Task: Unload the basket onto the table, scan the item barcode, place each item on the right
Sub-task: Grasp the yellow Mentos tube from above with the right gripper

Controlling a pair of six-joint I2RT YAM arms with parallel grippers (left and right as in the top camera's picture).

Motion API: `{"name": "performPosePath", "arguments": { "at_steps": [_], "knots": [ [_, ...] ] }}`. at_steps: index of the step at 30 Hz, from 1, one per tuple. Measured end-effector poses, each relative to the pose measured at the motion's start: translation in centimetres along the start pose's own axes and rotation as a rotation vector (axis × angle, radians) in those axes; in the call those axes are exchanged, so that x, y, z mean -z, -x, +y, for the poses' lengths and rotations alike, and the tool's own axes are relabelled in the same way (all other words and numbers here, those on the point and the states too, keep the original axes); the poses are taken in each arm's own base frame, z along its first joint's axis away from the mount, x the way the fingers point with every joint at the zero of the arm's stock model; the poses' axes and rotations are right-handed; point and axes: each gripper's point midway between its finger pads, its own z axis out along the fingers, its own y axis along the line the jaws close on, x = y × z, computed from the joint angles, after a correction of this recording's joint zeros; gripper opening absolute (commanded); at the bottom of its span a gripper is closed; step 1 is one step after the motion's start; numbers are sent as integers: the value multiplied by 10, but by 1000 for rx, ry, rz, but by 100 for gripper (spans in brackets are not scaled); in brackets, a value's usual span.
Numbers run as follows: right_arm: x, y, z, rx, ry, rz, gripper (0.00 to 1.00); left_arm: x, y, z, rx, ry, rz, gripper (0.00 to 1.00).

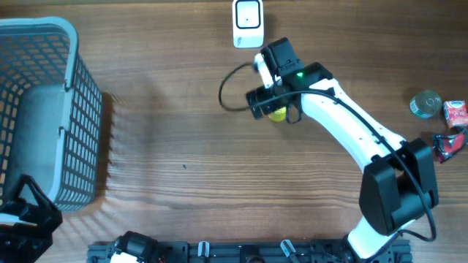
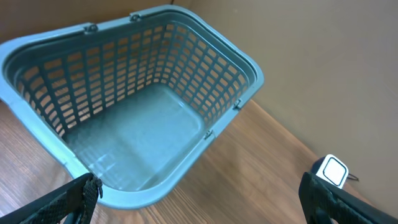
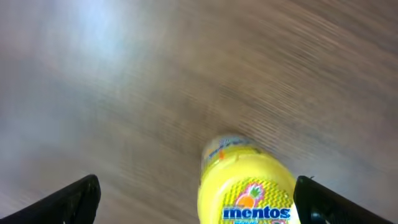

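Right gripper (image 3: 196,183) spread wide over the yellow plastic Mentos bottle (image 3: 249,186), nothing held.

On the brown wooden table (image 1: 183,146), the blue-grey plastic mesh basket (image 1: 44,25) sits far from the small white barcode scanner (image 1: 248,22), off to the left arm's side, with the left gripper (image 2: 199,183) hanging above it, fingers wide apart and holding nothing. The white right arm (image 1: 344,124) reaches in close to the scanner on the robot's side of it. There the bottle stands or lies (too blurred to tell which) between the parted black fingers (image 3: 78,199), nearer one of them and clamped by neither.
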Motion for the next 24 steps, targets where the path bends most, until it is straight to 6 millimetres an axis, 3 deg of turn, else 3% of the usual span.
{"name": "performPosePath", "arguments": {
  "at_steps": [2,6,13,20,24],
  "knots": [
    [0,-2,4,171,21,8,100,0,-2,-1,0,-9,10,100],
    [-4,13,2,291,21,-57,100,0,-4,-4,0,-23,26,100],
    [-59,-18,-15,296,45,88,100,0,-6,-6,0,-33,38,100],
    [-63,-29,-19,294,55,133,65,0,-7,-7,0,-38,43,100],
    [-63,-30,-19,293,57,137,54,0,-7,-7,0,-38,43,100]
  ]
}}
